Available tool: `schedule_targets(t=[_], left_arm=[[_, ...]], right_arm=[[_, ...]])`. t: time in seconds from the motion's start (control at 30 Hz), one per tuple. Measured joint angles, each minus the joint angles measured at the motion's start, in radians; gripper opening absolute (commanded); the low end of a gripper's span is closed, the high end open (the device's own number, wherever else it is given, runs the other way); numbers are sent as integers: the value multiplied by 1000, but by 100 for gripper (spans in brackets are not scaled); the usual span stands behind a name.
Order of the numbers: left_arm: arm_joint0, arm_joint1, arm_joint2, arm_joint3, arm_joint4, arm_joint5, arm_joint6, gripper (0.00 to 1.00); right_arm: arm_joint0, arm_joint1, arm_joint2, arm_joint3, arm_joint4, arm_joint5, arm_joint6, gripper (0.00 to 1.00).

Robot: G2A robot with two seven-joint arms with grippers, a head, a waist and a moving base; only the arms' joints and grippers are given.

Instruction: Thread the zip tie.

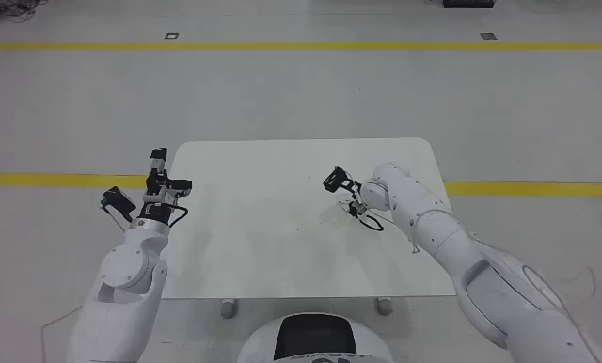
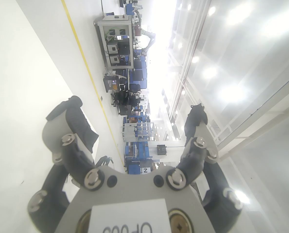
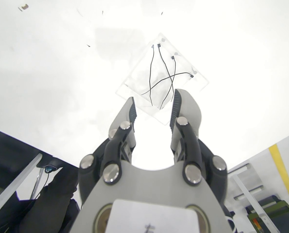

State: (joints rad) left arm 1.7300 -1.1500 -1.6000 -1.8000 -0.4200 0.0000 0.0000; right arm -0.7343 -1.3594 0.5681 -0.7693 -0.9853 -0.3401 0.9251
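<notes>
Several black zip ties (image 3: 167,72) lie crossed in a shallow clear tray (image 3: 200,83) on the white table (image 1: 282,250). My right gripper (image 3: 154,99) hangs open just above the tray's near corner, nothing between its fingers; in the top view the right gripper (image 1: 334,181) is over the table's right half. The left gripper (image 2: 134,115) is open and empty, pointing away from me along the table's left edge toward the room. From above, the left gripper (image 1: 167,173) sits at the table's left edge, far from the tray.
The table's right edge (image 3: 256,146) drops to floor with a yellow line (image 3: 276,156) and some equipment beside it. Small dark specks (image 3: 88,45) dot the tabletop beyond the tray.
</notes>
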Motion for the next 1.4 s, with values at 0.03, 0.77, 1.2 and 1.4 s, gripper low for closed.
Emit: schedule_targets(t=[0.03, 0.77, 1.2, 1.4], left_arm=[[0, 0, 0, 0, 0, 0, 0, 100], [0, 0, 0, 0, 0, 0, 0, 100], [0, 0, 0, 0, 0, 0, 0, 100], [0, 0, 0, 0, 0, 0, 0, 100]], right_arm=[[1, -3, -2, 4, -2, 0, -7, 15], [49, -107, -114, 239, 28, 0, -157, 17], [74, -149, -178, 333, 66, 0, -212, 13], [80, -161, -201, 365, 84, 0, -234, 12]])
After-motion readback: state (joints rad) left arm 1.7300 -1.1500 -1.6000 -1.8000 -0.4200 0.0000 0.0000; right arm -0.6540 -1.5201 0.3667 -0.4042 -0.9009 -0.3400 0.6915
